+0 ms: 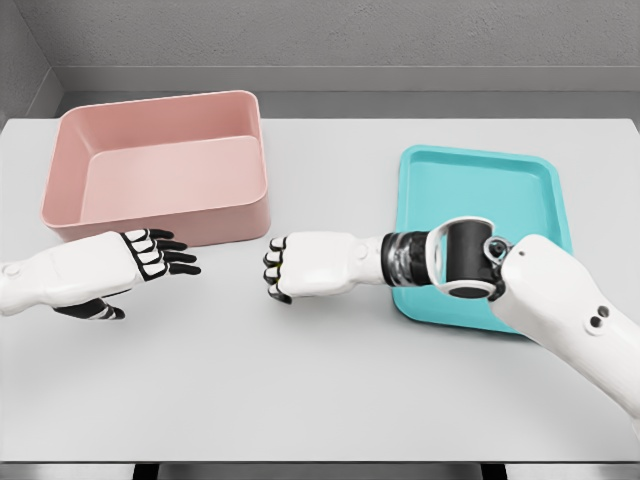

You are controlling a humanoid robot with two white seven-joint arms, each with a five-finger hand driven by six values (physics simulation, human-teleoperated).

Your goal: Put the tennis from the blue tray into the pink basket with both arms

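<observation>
No tennis ball shows anywhere in the head view. The blue tray (520,180) lies at the right, and its visible floor is bare. My right hand (277,270) reaches left out over the table beside the tray, its back toward the camera and its fingers curled shut. What the curled fingers enclose is hidden. My left hand (165,255) hovers at the left, a short gap from the right hand, with its fingers spread open and holding nothing. The pink basket (70,190) stands at the back left, just behind the left hand, and looks empty.
My right forearm and elbow (560,300) cover the tray's near edge. The grey table (320,390) stretches to a front edge near the bottom of the picture. A grey wall runs behind the table.
</observation>
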